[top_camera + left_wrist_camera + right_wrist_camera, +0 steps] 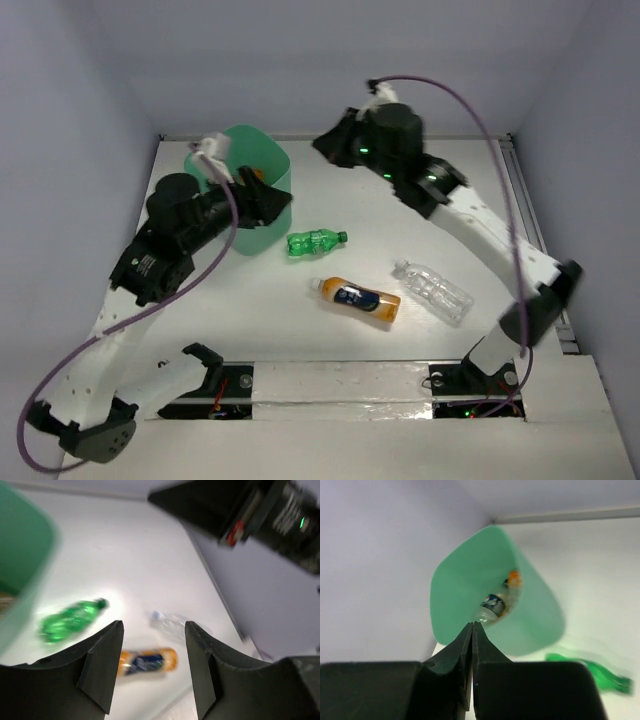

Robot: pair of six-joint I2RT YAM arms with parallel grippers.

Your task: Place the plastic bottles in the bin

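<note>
The mint-green bin [262, 158] stands at the far left. Three bottles lie on the table: a green one [316, 242], an orange one with a dark blue label [357, 298] and a clear one [434, 291]. My left gripper [274, 200] is open and empty over the bin's near right rim. Its wrist view shows the green bottle [70, 620], the orange bottle [147, 661] and the clear bottle [170, 625] beyond its open jaws. My right gripper [472, 626] is shut and empty, raised to the right of the bin [460, 595]. A clear bottle [492, 605] and an orange one [514, 577] lie inside.
Grey walls close in the white table [400, 200] at the back and both sides. A rail [520, 200] runs along the right edge. The right arm [250, 510] crosses the top of the left wrist view. Purple cables loop over both arms.
</note>
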